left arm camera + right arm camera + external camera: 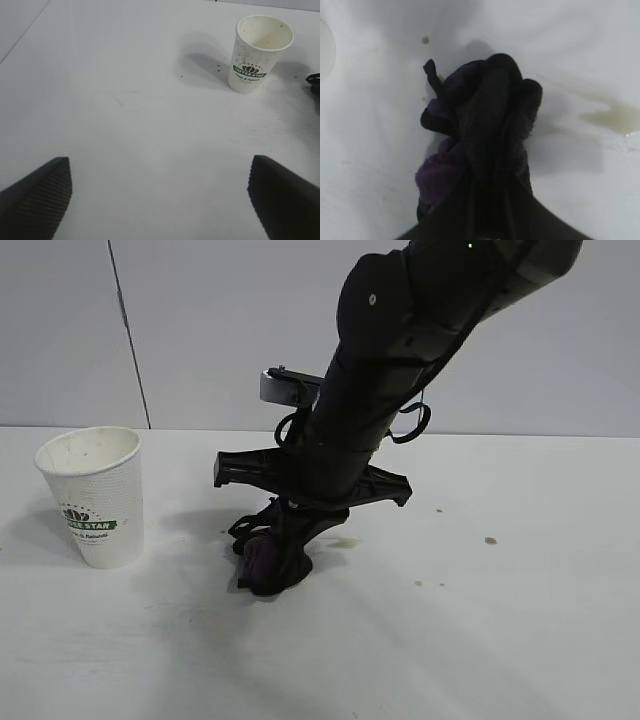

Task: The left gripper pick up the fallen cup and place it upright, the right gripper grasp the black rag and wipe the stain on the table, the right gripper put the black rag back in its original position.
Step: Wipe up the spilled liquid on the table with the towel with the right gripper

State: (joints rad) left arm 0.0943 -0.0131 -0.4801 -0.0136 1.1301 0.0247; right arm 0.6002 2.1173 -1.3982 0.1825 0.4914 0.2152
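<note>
The cup [97, 495] stands upright on the white table [520, 640] at the left; it also shows in the left wrist view [257, 52]. My right gripper [280, 550] is shut on the black rag [268, 562] and presses it onto the table. In the right wrist view the rag [470, 145] is bunched between the fingers, and the yellowish stain [615, 116] lies beside it, smeared. The stain shows faintly in the exterior view [345, 540]. My left gripper [160, 197] is open and empty, away from the cup, out of the exterior view.
Small brown droplets lie on the table to the right of the rag [490, 540] and one near the rag [425, 40]. Grey wall panels [200, 330] back the table.
</note>
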